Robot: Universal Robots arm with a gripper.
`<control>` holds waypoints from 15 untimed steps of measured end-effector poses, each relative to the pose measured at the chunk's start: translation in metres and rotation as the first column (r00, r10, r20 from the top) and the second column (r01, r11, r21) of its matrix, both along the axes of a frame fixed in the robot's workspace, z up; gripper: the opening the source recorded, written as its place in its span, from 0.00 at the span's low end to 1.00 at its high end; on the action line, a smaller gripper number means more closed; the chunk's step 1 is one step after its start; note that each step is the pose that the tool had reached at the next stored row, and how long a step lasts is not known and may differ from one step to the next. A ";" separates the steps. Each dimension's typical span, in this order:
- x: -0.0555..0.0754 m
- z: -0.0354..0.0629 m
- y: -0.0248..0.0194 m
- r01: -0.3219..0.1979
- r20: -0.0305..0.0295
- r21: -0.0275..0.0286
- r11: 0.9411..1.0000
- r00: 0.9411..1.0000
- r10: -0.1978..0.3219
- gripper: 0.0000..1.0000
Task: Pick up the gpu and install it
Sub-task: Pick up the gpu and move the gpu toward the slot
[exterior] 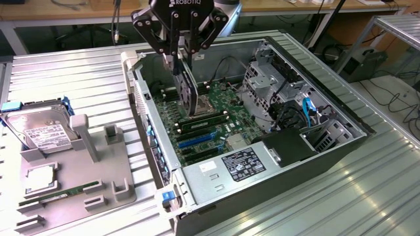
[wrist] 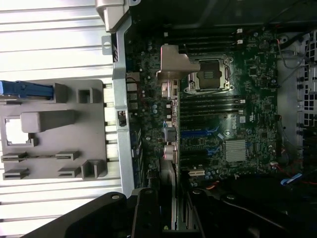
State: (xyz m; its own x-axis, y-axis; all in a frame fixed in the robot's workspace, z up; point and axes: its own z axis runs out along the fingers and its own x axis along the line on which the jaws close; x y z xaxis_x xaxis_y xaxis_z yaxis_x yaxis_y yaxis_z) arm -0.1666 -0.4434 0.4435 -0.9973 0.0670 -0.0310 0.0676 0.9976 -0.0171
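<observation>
Robotics lab, metal workbench [exterior: 78,78], cabled desks [exterior: 276,9]

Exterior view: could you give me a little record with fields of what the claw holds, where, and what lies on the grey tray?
gripper: shut on the gpu
gpu pose: on edge, hanging down from the gripper
gpu place: inside the open computer case, over the motherboard; contact with it cannot be told
grey tray: on the exterior view's left, outside the case
on the tray: hard drive, CPU, RAM stick
</observation>
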 end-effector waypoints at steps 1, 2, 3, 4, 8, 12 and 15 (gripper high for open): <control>0.000 0.0000 0.0000 0.000 0.000 0.000 1.000 1.000 0.000 0.26; 0.001 0.0000 0.0000 0.000 0.000 0.000 1.000 1.000 0.000 0.26; 0.001 0.0000 0.0000 0.000 0.000 0.000 1.000 1.000 0.000 0.26; 0.002 0.0000 0.0000 0.000 0.000 0.000 1.000 1.000 0.000 0.26; 0.004 0.0000 0.0000 0.000 0.000 -0.001 1.000 1.000 0.000 0.26; 0.006 0.0000 0.0000 0.000 0.000 -0.001 1.000 1.000 0.000 0.26; 0.007 0.0000 0.0000 0.000 0.000 -0.001 1.000 1.000 0.000 0.26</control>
State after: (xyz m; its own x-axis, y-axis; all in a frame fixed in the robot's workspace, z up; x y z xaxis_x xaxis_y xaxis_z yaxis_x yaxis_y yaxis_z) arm -0.1595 -0.4434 0.4434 -0.9973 0.0668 -0.0311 0.0674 0.9976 -0.0183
